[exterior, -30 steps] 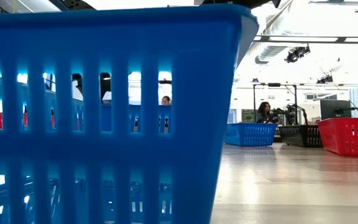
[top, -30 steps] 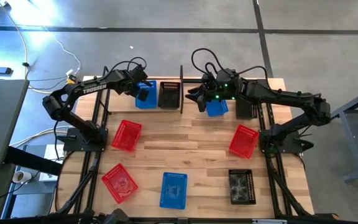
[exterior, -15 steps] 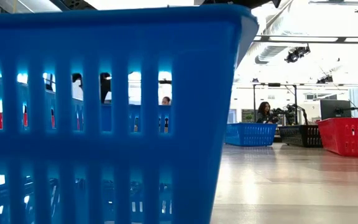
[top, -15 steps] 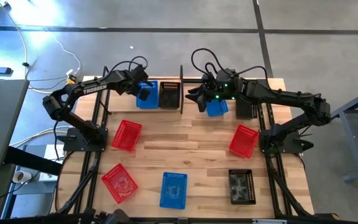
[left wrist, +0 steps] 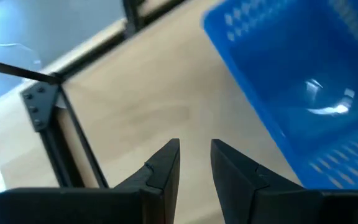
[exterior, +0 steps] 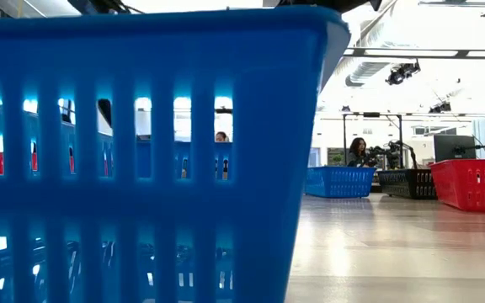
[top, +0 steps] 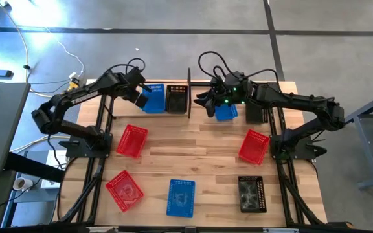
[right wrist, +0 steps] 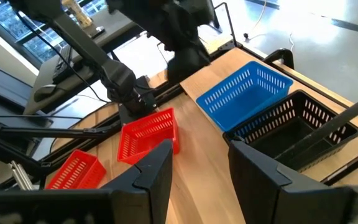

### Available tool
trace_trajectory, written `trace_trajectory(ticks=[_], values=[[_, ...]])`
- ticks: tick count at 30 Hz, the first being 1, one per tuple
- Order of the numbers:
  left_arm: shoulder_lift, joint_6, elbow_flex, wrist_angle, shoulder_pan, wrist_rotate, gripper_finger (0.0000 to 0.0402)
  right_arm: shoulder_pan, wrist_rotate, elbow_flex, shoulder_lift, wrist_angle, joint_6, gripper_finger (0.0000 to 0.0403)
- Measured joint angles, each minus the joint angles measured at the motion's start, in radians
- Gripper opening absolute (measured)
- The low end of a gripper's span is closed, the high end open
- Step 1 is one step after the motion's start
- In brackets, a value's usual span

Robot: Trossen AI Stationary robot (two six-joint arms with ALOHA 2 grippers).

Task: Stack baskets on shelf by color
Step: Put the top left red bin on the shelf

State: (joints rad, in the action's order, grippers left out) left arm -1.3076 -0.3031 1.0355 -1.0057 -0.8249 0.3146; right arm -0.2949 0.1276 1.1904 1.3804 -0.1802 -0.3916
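We count nine baskets on the desk (top: 199, 145): three red, three blue, three black. Left fingers (left wrist: 194, 165) slightly apart, empty; right fingers (right wrist: 197, 168) spread, empty.

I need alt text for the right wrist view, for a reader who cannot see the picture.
Past the right gripper and its open, empty jaws, a blue basket sits beside a black basket on the wooden shelf. Two red baskets lie farther off, and the left arm reaches in above.
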Motion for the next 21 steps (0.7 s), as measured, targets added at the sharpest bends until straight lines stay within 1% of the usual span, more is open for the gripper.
trace_trajectory(ticks=[3, 7, 11, 17, 21], values=[[0.060, 0.027, 0.000, -0.038, 0.025, -0.064, 0.0083, 0.000, 0.000, 0.000, 0.000, -0.011, 0.000, 0.0142], [0.133, 0.070, 0.000, -0.087, 0.094, -0.113, 0.0083, 0.001, 0.000, 0.000, 0.000, -0.012, 0.000, 0.0142], [0.196, 0.110, 0.000, -0.124, 0.198, -0.145, 0.0083, 0.005, 0.000, 0.000, 0.000, -0.013, -0.008, 0.0142], [0.252, 0.196, 0.000, -0.194, 0.366, -0.256, 0.0083, 0.028, -0.004, 0.000, 0.000, -0.014, -0.074, 0.0142], [0.271, 0.209, 0.000, -0.233, 0.468, -0.306, 0.0083, 0.054, -0.028, 0.000, 0.000, -0.016, -0.090, 0.0142]])
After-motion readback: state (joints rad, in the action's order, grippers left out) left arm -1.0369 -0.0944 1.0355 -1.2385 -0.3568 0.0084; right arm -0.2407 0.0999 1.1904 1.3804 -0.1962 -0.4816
